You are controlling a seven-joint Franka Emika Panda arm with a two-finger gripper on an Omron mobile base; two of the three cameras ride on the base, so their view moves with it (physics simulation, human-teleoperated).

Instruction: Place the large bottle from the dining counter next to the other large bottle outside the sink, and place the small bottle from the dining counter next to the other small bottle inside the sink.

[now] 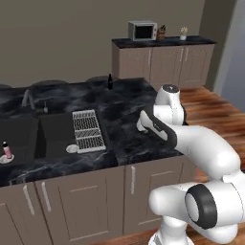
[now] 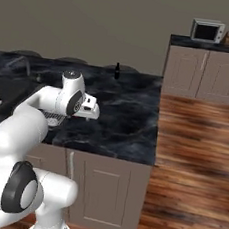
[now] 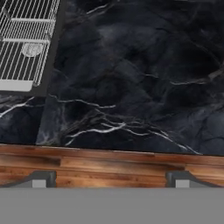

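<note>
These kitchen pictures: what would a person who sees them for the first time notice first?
First the white robot arm, bent low over the black marble counter, its gripper open and empty above the counter's edge. Next the small black bottle, alone at the counter's far edge. Then the ribbed metal rack in the sink, and a tiny pink bottle at far left.

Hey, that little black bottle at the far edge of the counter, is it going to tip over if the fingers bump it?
Probably. The black bottle stands upright, narrow for its height, so a bump near the top could topple it. It looks small and light, likely to slide on the smooth counter. On its side it might roll.
</note>
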